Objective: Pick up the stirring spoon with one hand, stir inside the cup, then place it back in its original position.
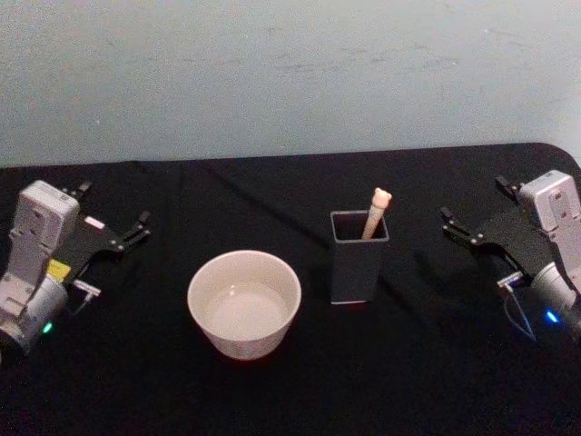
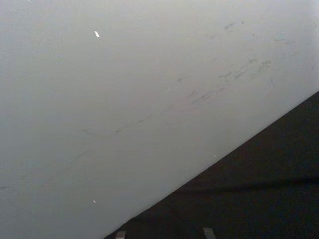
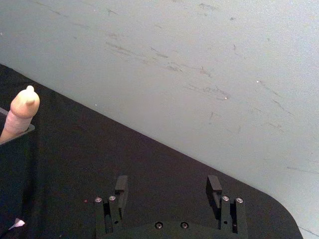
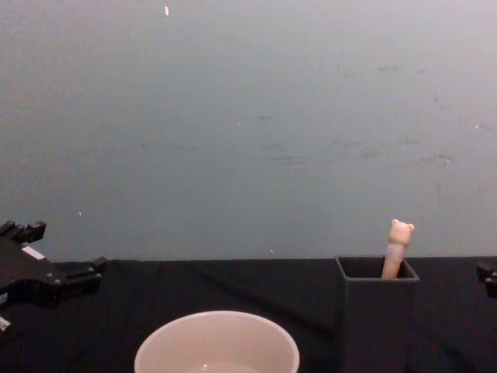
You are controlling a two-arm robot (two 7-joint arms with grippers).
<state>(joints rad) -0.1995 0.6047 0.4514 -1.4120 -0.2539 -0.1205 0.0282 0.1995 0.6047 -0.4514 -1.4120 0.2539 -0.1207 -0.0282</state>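
A black counter (image 1: 436, 363) before a pale wall. Near its centre stands a dark grey square holder (image 1: 354, 272), and at the holder's 9 o'clock, just beside it, sits the cup (image 1: 245, 341), wide, round and cream-white.

The stirring spoon (image 1: 378, 211) stands bowl-down inside the holder, leaning toward the holder's 1 o'clock corner. Its beige handle and bear-head top rise above the rim; the metal bowl is hidden inside. The cup shows no solids, and whether it holds clear liquid cannot be told.

The left gripper (image 1: 115, 203) rests at the counter's 9 o'clock edge, well apart from the cup, jaws spread. The right gripper (image 1: 473, 198) rests at the 3 o'clock edge, nearer the holder, jaws also spread and empty.

The spoon looks light, stiff, slim and smooth, so it may slip or twist in a loose pinch. The best hold is probably on the handle just under the bear head, lifting straight up so the holder does not tip.
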